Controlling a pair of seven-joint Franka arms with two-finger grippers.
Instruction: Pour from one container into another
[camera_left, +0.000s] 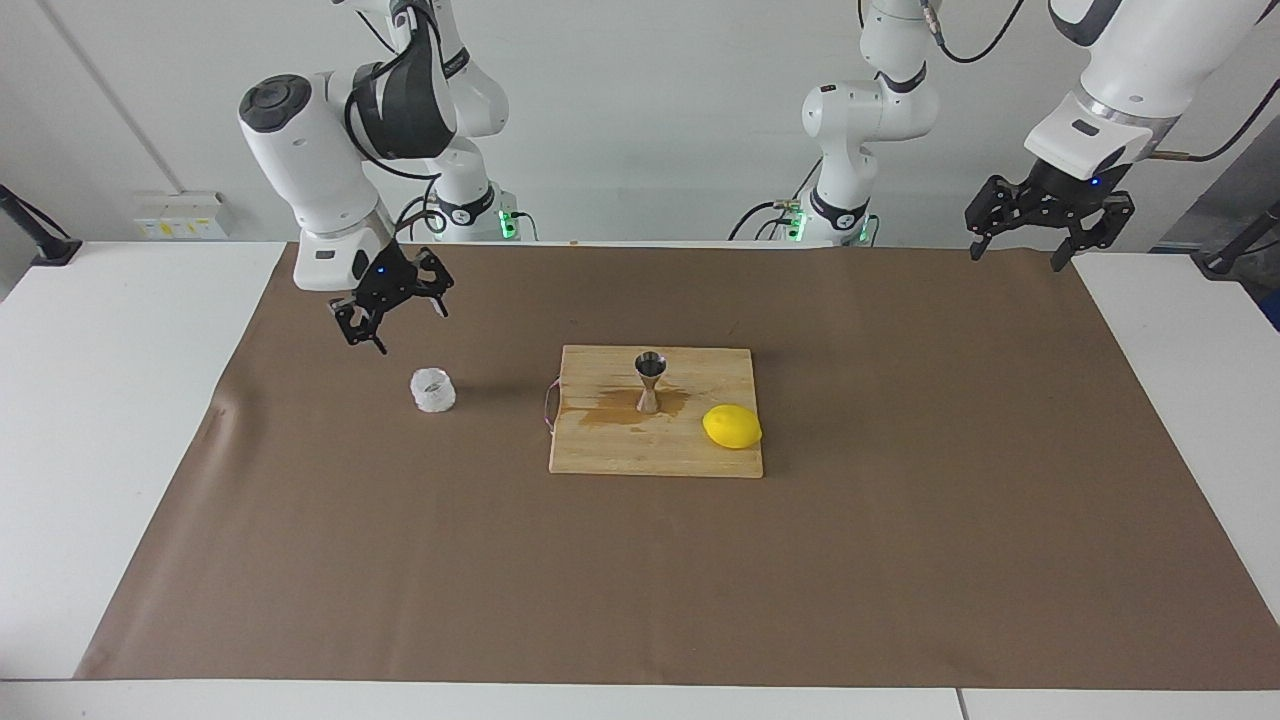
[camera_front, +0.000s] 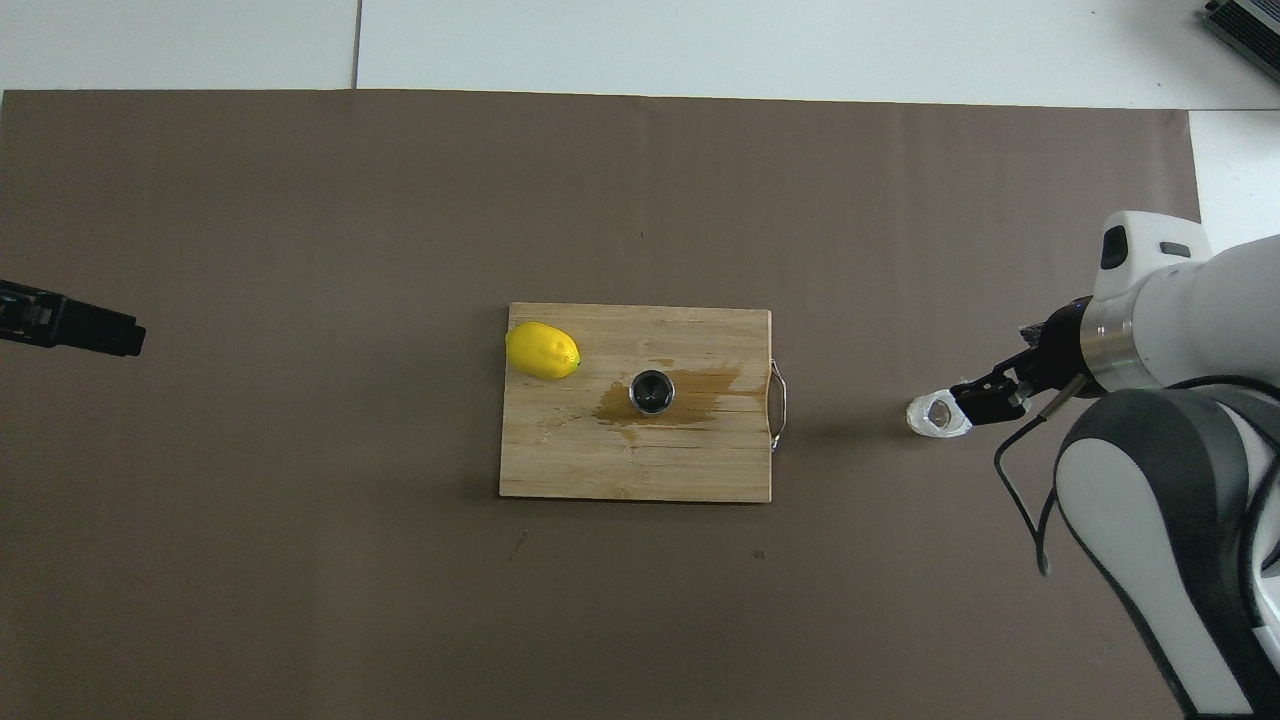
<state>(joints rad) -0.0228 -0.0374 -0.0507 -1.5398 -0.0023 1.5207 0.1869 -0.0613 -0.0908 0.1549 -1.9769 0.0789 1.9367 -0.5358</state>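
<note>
This is a robotics lab set up as a mock kitchen bench. 2 white Franka arms (camera_left: 320, 180) are bolted at the edge of a white table (camera_left: 100, 400) against a bare white wall, with cables and green status lights at their bases. A brown paper sheet (camera_left: 900, 520) covers the tabletop, and a wooden cutting board (camera_left: 655, 445) with a lemon (camera_left: 732, 427) serves as props.

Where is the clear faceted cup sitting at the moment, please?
The clear cup stands upright on the brown mat, beside the cutting board toward the right arm's end of the table, off the board's handle end.
</note>
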